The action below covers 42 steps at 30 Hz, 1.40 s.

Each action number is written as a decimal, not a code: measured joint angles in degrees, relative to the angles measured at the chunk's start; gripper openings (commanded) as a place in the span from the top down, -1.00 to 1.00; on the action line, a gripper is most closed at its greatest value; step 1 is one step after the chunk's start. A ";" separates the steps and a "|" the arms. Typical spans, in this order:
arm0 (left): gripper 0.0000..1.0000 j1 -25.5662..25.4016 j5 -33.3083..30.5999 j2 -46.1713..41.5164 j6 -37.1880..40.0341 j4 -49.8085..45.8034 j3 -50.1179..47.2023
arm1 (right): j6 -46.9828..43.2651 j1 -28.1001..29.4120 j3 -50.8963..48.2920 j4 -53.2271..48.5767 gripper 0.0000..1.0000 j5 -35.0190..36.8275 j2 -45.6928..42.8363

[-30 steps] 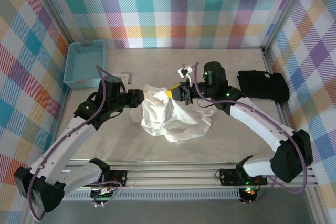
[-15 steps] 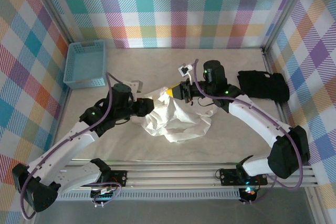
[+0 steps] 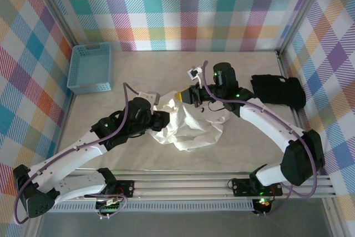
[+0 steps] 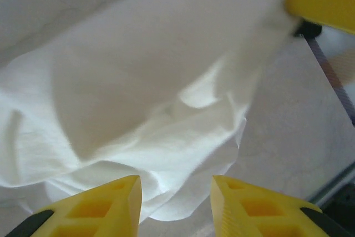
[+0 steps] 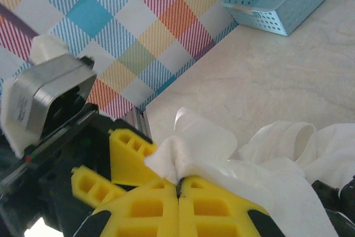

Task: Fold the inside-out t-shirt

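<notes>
So, the shirt (image 3: 188, 129) is lying in a crumpled white heap around the middle of the surface (image 3: 249, 148), right between the two arms. The right jaws are clenching tight on a fold of cloth at the heap's far edge, with the fabric bunching out just above the closed yellow fingers (image 5: 150, 209). The left jaws are sitting at the heap's left side, standing parted and pointing into the cloth, and I'm not seeing anything pinched between them. A blue basket (image 3: 89, 87) is sitting in the far-left corner, well apart from the shirt, and a black garment (image 3: 277, 91) is lying by the right wall.
</notes>
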 measured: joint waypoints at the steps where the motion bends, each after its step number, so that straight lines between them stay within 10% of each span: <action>1: 0.33 -0.17 0.70 0.46 0.87 0.44 0.02 | 0.00 -0.07 0.13 -0.09 1.00 0.00 0.04; 18: 0.30 4.28 -3.52 9.70 19.85 -1.97 6.91 | -0.04 -0.68 0.15 -0.39 1.00 -0.50 0.04; 36: 0.09 8.11 -0.61 18.82 22.10 -6.75 14.08 | 0.02 -1.92 0.15 -0.20 1.00 -1.77 0.04; 42: 0.30 8.28 1.51 20.68 21.35 -5.84 14.08 | 0.44 -1.92 0.15 0.13 1.00 -2.21 0.04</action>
